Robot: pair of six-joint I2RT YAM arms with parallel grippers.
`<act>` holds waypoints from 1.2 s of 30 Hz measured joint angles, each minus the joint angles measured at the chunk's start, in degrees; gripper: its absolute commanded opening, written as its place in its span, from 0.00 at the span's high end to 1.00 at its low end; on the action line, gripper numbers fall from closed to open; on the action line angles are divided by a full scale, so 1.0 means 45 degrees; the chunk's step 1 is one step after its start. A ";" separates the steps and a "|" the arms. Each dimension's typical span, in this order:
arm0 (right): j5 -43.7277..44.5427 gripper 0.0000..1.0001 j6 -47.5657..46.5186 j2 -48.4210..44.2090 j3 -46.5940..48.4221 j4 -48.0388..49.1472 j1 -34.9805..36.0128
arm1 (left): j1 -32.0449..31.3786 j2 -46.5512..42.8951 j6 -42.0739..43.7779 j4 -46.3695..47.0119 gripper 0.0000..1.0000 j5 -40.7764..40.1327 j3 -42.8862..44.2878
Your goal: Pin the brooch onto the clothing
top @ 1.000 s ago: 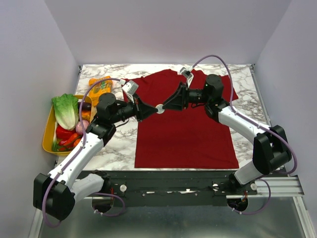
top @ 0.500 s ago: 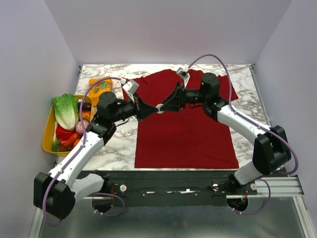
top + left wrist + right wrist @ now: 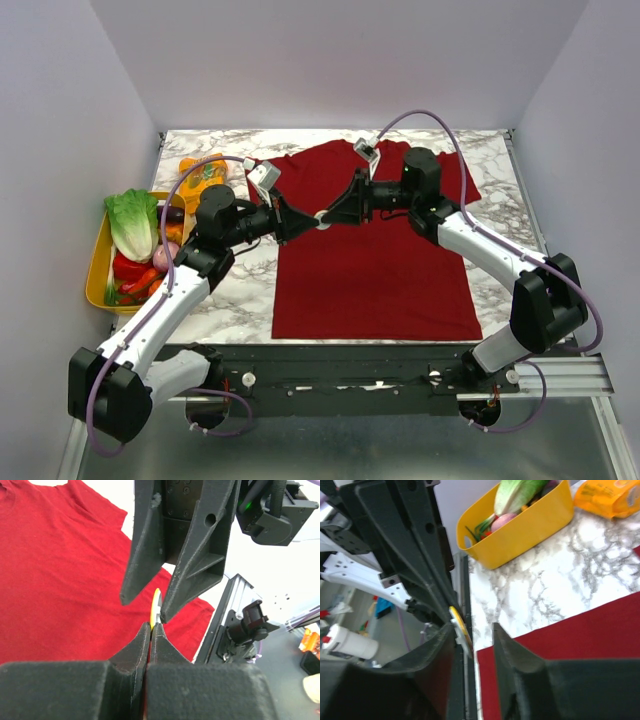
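The dark red T-shirt (image 3: pixel 380 260) lies flat on the marble table; it also shows in the left wrist view (image 3: pixel 60 580) and the right wrist view (image 3: pixel 580 625). My left gripper (image 3: pixel 316 219) is shut on the small yellow-gold brooch (image 3: pixel 322 217) and holds it edge-on above the shirt. In the left wrist view the brooch (image 3: pixel 156 605) sticks up from my shut left gripper (image 3: pixel 152 626). My right gripper (image 3: pixel 329 214) faces it tip to tip, open. In the right wrist view, the brooch (image 3: pixel 460 627) lies against one finger of my right gripper (image 3: pixel 474 630).
A yellow bin (image 3: pixel 95 275) of vegetables stands at the table's left edge; it also shows in the right wrist view (image 3: pixel 530 525). An orange snack packet (image 3: pixel 203 175) lies behind it, beside the shirt's left sleeve.
My right arm has shifted slightly left, bringing its open fingers closer around the brooch. The left gripper has held still with the brooch.
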 measured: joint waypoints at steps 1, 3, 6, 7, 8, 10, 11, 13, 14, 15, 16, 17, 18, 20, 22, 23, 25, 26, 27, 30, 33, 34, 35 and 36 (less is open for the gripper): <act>0.0010 0.72 0.0005 0.0000 0.0005 -0.0044 0.0005 | 0.0000 0.0000 -0.0005 -0.0029 1.00 -0.0005 0.0000; 0.0010 0.81 -0.0097 0.0000 0.0053 -0.0155 0.0005 | 0.0029 0.0000 0.0005 -0.0112 1.00 -0.0010 0.0000; 0.0029 0.91 -0.0296 0.0000 0.0170 -0.0403 0.0083 | 0.0117 0.0000 0.0010 -0.0267 1.00 -0.0102 -0.0005; 0.0024 0.93 -0.0364 0.0000 0.0204 -0.0505 0.0087 | 0.0121 0.0000 0.0039 -0.0301 1.00 -0.0155 0.0000; 0.0034 0.93 -0.0457 0.0000 0.0233 -0.0602 0.0097 | 0.0131 0.0000 0.0053 -0.0340 1.00 -0.0170 0.0000; 0.0083 0.91 -0.0661 0.0000 0.0282 -0.0845 0.0117 | 0.0131 0.0000 0.0155 -0.0447 1.00 -0.0209 0.0000; 0.0112 0.82 -0.0763 0.0000 0.0311 -0.0986 0.0136 | 0.0131 0.0000 0.0175 -0.0529 1.00 -0.0214 0.0005; 0.0194 0.70 -0.0971 0.0000 0.0393 -0.1268 0.0175 | 0.0126 0.0000 0.0345 -0.0874 1.00 -0.0257 0.0131; 0.0291 0.59 -0.1093 0.0000 0.0432 -0.1384 0.0194 | 0.0117 0.0000 0.0437 -0.1001 1.00 -0.0277 0.0189; 0.0398 0.54 -0.1180 0.0000 0.0461 -0.1491 0.0204 | 0.0102 0.0000 0.0539 -0.1161 1.00 -0.0291 0.0282; 0.0554 0.48 -0.1292 0.0000 0.0481 -0.1598 0.0204 | 0.0102 0.0000 0.0627 -0.1273 1.00 -0.0306 0.0355; 0.0656 0.40 -0.1355 0.0000 0.0486 -0.1671 0.0189 | 0.0102 0.0000 0.0733 -0.1399 1.00 -0.0340 0.0427; 0.0797 0.37 -0.1413 0.0000 0.0491 -0.1739 0.0180 | 0.0102 0.0000 0.0806 -0.1515 1.00 -0.0364 0.0486; 0.1010 0.31 -0.1545 -0.0005 0.0491 -0.1855 0.0151 | 0.0102 -0.0005 0.0981 -0.1807 1.00 -0.0442 0.0612; 0.1209 0.28 -0.1632 -0.0010 0.0491 -0.1928 0.0141 | 0.0102 -0.0024 0.1146 -0.2113 1.00 -0.0612 0.0714; 0.1273 0.24 -0.1656 -0.0015 0.0491 -0.1962 0.0141 | 0.0102 -0.0024 0.1248 -0.2297 1.00 -0.0767 0.0787; 0.1467 0.20 -0.1685 -0.0073 0.0491 -0.2025 0.0131 | 0.0102 -0.0024 0.1384 -0.2603 1.00 -0.1035 0.0889; 0.1559 0.17 -0.1685 -0.0131 0.0491 -0.2064 0.0131 | 0.0102 -0.0024 0.1443 -0.2749 1.00 -0.1253 0.0947; 0.1637 0.16 -0.1690 -0.0204 0.0486 -0.2098 0.0131 | 0.0097 -0.0024 0.1506 -0.2914 1.00 -0.1491 0.0996; 0.1948 0.15 -0.1724 -0.0525 0.0486 -0.2166 0.0131 | 0.0044 -0.0024 0.1637 -0.3230 1.00 -0.1982 0.1039; 0.2103 0.17 -0.1768 -0.0709 0.0486 -0.2152 0.0131 | -0.0044 -0.0024 0.1719 -0.3400 1.00 -0.2132 0.1044; 0.2118 0.18 -0.1778 -0.0709 0.0486 -0.2157 0.0131 | -0.0068 -0.0029 0.1724 -0.3395 1.00 -0.2123 0.1044; 0.2123 0.20 -0.1778 -0.0699 0.0486 -0.2166 0.0131 | -0.0068 -0.0049 0.1724 -0.3390 1.00 -0.2108 0.1044; 0.2127 0.21 -0.1778 -0.0685 0.0486 -0.2166 0.0131 | -0.0083 -0.0073 0.1719 -0.3381 1.00 -0.2098 0.1044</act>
